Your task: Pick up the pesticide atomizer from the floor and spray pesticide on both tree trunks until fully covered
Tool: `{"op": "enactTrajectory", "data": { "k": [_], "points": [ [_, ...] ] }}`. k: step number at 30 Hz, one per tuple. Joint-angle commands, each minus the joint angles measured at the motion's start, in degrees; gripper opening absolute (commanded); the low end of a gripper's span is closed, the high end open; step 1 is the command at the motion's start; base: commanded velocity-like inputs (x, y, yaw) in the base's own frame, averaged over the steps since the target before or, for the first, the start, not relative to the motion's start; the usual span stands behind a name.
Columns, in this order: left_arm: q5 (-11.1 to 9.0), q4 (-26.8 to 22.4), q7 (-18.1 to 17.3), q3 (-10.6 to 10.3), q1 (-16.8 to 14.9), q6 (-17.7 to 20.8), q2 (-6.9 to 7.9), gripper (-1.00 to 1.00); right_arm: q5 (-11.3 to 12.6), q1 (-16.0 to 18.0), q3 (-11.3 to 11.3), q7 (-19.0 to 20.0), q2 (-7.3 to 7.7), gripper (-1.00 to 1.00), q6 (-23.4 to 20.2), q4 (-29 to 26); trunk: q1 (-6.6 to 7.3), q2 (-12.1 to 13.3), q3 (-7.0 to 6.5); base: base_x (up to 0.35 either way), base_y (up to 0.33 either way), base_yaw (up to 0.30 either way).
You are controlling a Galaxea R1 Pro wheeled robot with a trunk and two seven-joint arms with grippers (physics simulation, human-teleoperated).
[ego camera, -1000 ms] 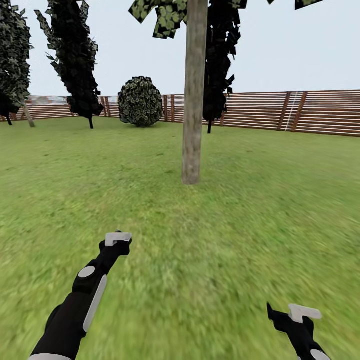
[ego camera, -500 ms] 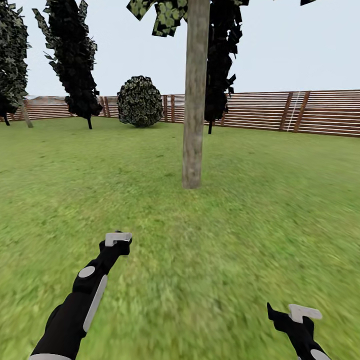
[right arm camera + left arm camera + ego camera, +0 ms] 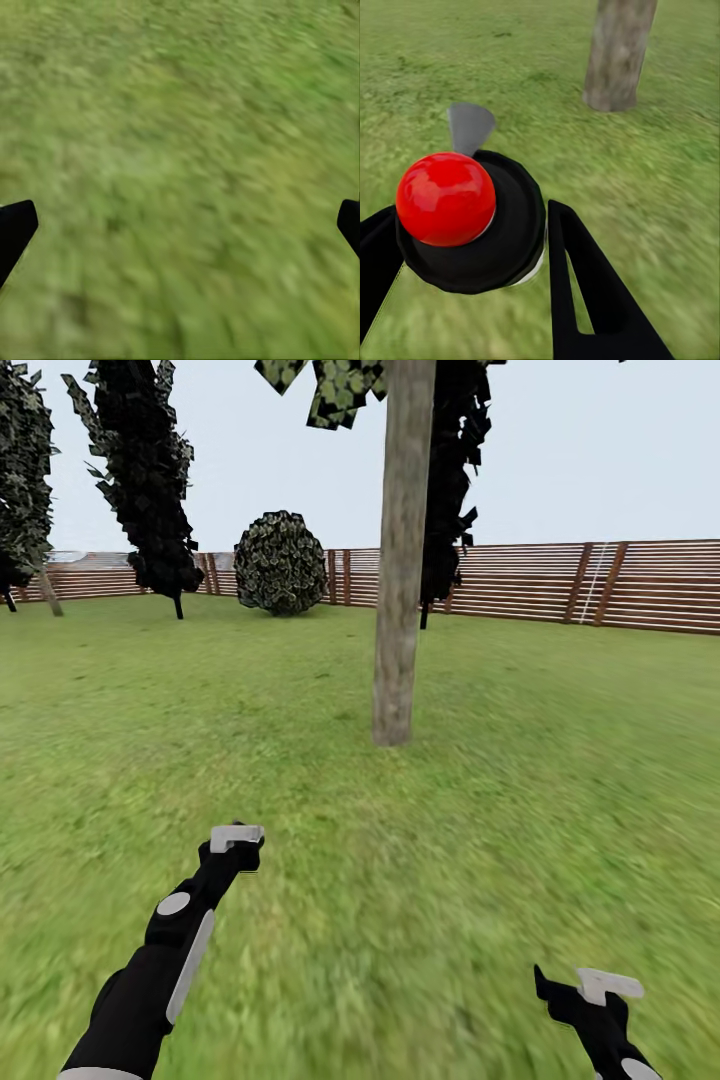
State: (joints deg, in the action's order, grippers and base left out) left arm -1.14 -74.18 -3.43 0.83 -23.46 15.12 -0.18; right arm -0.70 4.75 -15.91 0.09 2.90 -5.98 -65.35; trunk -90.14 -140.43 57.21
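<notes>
Lawn, slatted brown wooden fence (image 3: 620, 585) along the back. The thick beige-grey mottled tree trunk (image 3: 402, 550) now sits a little further right and lower in the head view than a second ago, while the fence and round dark-green bush (image 3: 281, 563) have barely shifted. Both arms hold the same place in the picture, so this reads as the robot rolling toward the tree, not the tree moving.

Left gripper (image 3: 472, 247): black fingers closed around the black pesticide atomizer (image 3: 476, 221), which carries a glossy red ball on top and a light grey nozzle pointing toward the trunk (image 3: 617, 52). In the head view the gripper's own pale part tops the left arm.

Right gripper (image 3: 180, 225): fingertips wide apart at the picture edges, nothing between them, blurred green grass (image 3: 180, 150) below.

Judgement: pick-up done. The trunk is near but apart from the nozzle. No coating shows on the bark; spraying looks not yet begun.
</notes>
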Motion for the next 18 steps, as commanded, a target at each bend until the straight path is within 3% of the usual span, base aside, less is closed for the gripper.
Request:
{"op": "enactTrajectory", "data": {
  "k": [1, 8, 18],
  "points": [
    [0.0, 0.0, 0.0, 0.0, 0.0, 0.0, 0.0, -1.0, 0.0, 0.0, 0.0, 0.0, 0.0, 1.0, 0.0, 0.0, 0.0, 0.0, 0.0, 0.316, 0.166, 0.0],
    [0.0, 0.0, 0.0, 0.0, 0.0, 0.0, 0.0, -1.0, 0.0, 0.0, 0.0, 0.0, 0.0, 1.0, 0.0, 0.0, 0.0, 0.0, 0.0, 0.316, 0.166, -0.036],
    [0.0, 0.0, 0.0, 0.0, 0.0, 0.0, 0.0, -1.0, 0.0, 0.0, 0.0, 0.0, 0.0, 1.0, 0.0, 0.0, 0.0, 0.0, 0.0, 0.316, 0.165, -0.246]
  ]
}}
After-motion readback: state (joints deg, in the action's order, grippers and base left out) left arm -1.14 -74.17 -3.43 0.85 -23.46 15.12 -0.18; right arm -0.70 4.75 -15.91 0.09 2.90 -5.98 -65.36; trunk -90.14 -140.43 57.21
